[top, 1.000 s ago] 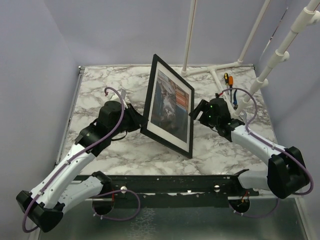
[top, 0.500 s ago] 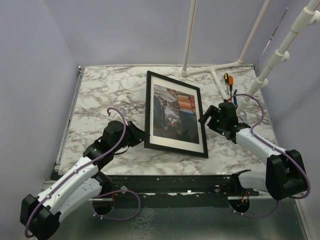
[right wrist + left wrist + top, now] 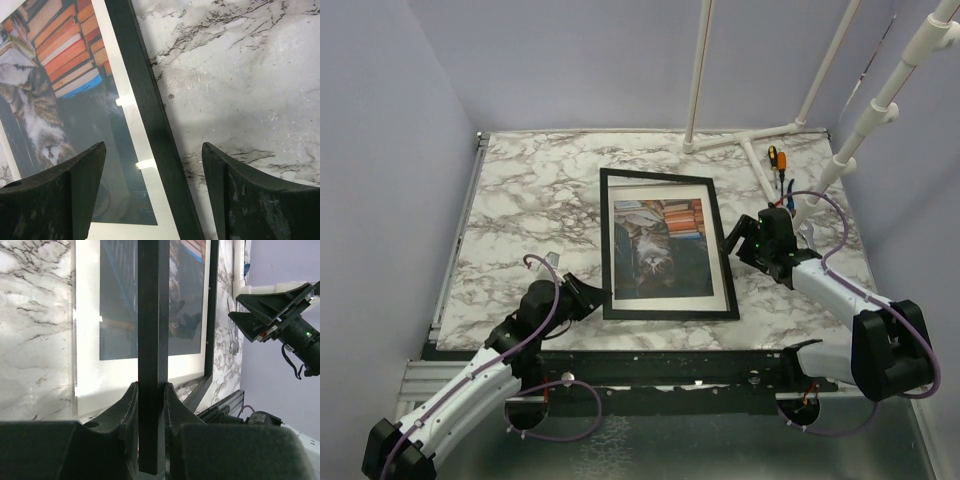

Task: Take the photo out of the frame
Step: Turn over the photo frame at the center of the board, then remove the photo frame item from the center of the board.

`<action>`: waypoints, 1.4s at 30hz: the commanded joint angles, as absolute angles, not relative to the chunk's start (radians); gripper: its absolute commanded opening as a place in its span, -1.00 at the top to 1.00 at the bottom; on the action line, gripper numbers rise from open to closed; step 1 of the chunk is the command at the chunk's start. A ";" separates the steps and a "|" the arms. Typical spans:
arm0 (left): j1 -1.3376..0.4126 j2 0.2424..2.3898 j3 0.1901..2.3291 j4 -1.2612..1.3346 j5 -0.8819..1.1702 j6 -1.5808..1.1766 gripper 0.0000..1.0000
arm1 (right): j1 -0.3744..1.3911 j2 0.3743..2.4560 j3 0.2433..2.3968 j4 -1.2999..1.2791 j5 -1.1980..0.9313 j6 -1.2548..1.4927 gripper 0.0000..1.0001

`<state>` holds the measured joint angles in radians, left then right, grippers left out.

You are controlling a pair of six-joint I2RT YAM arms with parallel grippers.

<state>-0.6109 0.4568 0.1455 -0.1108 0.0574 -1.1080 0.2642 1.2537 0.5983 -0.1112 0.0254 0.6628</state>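
Left gripper [image 3: 150,392] clamps thin black frame [image 3: 657,176] edge; right gripper [image 3: 152,150] agape; glossy photo [image 3: 658,250]

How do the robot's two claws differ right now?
The left gripper is shut on the black edge of the frame; the right gripper stands open, holding nothing. The left sits at the frame's near-left corner, the right over its right edge. Both are black and two-fingered.

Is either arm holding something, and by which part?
The left tool grips the frame by its black left edge, close to the near corner. The right tool is open, holding nothing.
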 commanded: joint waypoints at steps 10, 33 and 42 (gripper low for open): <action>-0.616 0.519 0.145 -0.172 -0.038 -1.016 0.74 | 0.258 1.303 0.616 -0.113 0.022 0.612 -0.51; -0.615 0.740 0.278 -0.209 -0.043 -0.883 0.68 | 0.288 1.532 0.740 -0.165 -0.051 0.459 -0.07; -0.615 0.748 0.281 -0.210 -0.050 -0.874 0.66 | 0.290 1.505 0.759 -0.196 0.021 0.476 0.41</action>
